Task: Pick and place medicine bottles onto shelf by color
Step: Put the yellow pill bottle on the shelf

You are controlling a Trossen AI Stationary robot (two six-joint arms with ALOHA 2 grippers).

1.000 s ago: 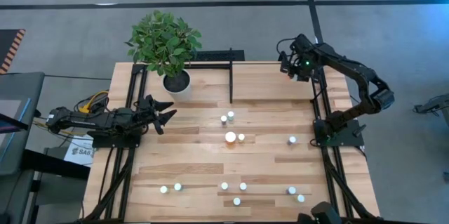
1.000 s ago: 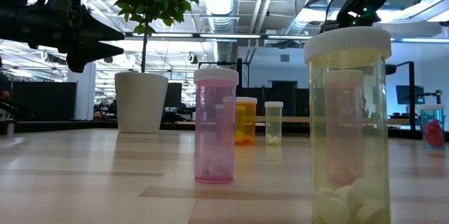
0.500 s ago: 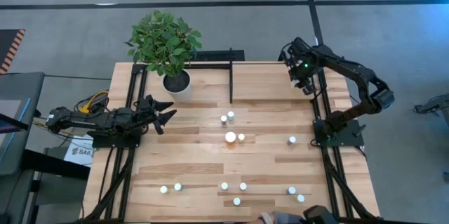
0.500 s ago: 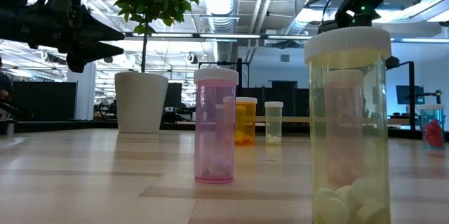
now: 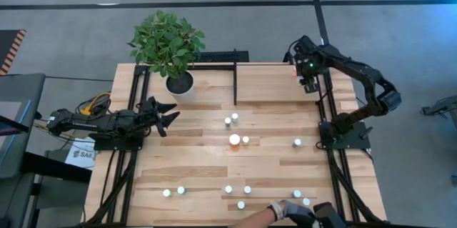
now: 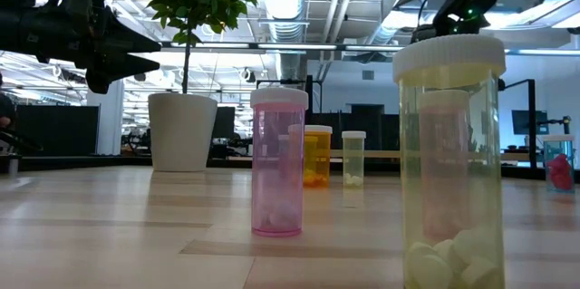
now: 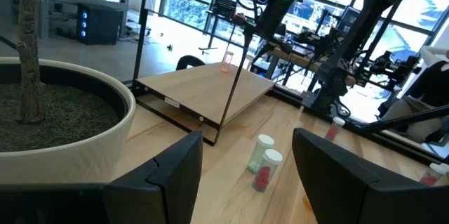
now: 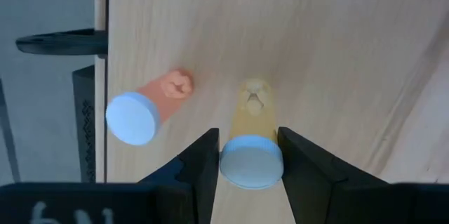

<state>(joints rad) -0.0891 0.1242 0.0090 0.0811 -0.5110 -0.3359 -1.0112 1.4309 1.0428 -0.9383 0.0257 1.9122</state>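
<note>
I count twelve white-capped medicine bottles (image 5: 234, 140) standing on the counter (image 5: 193, 174), two more on the shelf (image 5: 275, 81), one potted plant (image 5: 168, 46) and two arms

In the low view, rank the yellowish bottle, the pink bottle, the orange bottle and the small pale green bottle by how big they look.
1. Yellowish bottle, largest, but closest to the camera.
2. Pink bottle.
3. Orange bottle.
4. Pale green bottle, smallest.
Distance exaggerates these gaps, so true sizes stay unsure.
</note>
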